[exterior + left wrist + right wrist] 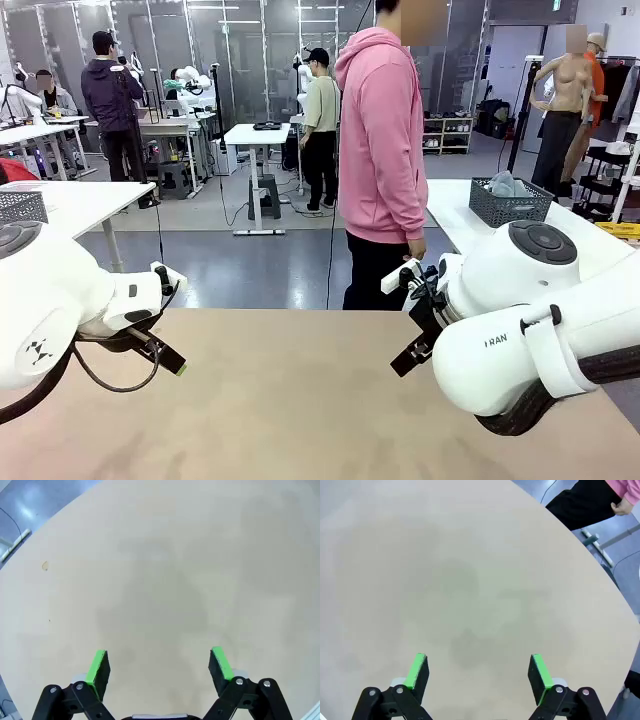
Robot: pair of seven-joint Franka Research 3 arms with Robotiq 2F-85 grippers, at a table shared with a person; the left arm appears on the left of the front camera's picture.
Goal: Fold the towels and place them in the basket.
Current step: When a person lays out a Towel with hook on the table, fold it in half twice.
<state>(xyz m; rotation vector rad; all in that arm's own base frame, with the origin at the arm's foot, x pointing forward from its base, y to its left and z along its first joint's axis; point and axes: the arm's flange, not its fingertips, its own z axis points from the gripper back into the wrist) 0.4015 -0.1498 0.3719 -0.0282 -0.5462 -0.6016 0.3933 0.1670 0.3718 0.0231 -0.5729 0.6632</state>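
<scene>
Hands open over the bench (pixel 300 400), towel (pixel 503 183) in the basket (pixel 510 212) off to the side

Both of my arms hang low over the tan bench, one at each side. My left hand (pixel 160 662) points down at the wood with its jaws spread wide, green pads (pixel 98 666) well apart and nothing between them. My right hand (pixel 479 665) is the same: jaws wide apart, gripping nothing, with the bench top beneath it.

The dark mesh basket is not on my bench. It stands on a white table beyond the bench, to my right, and a pale grey-blue towel lies heaped in it, rising just above the rim. I cannot tell whether there is more than one cloth in that heap.

A person (pixel 380 150) in a pink hooded top and dark trousers stands at the far edge of the bench, turned sideways, just to the left of that white table. Their hand (pixel 621 507) hangs at their side, apart from both of mine.
</scene>
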